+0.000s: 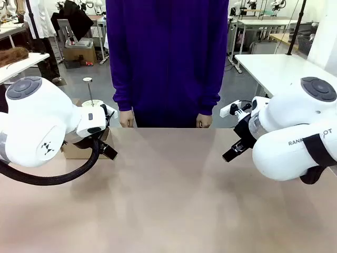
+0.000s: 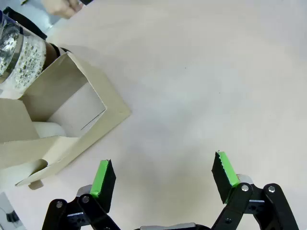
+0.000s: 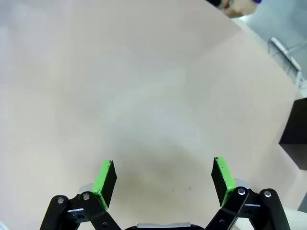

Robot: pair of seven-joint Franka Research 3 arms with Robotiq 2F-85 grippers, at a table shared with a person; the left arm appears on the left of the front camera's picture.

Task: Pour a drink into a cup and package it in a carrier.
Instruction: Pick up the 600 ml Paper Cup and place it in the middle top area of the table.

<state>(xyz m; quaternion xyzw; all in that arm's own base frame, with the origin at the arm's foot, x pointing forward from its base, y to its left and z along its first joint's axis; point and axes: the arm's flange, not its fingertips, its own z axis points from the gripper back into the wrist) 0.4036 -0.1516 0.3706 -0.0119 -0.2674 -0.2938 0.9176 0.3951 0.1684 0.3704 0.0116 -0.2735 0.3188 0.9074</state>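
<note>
In the left wrist view my left gripper (image 2: 164, 172) is open above bare table, its green pads (image 2: 103, 175) wide apart. Just to its left lies the brown cardboard carrier (image 2: 72, 96), one slot facing the camera. A white rounded thing (image 2: 45, 129) sits against the carrier's lower part; I cannot tell whether it is the cup. A clear glass carafe (image 2: 14, 52) with metal bands stands beyond the carrier, and I cannot make out the drink in it. My right gripper (image 3: 163, 175) is also open, over bare table. In the front view a corner of the carrier (image 1: 73, 153) peeks out behind my left arm (image 1: 37, 124).
A person in a purple top (image 1: 166, 58) stands at the far edge with both hands (image 1: 126, 120) hanging by the table rim. A black box (image 3: 295, 129) sits at the right edge of the right wrist view. My right arm (image 1: 295, 137) stands at the table's right side.
</note>
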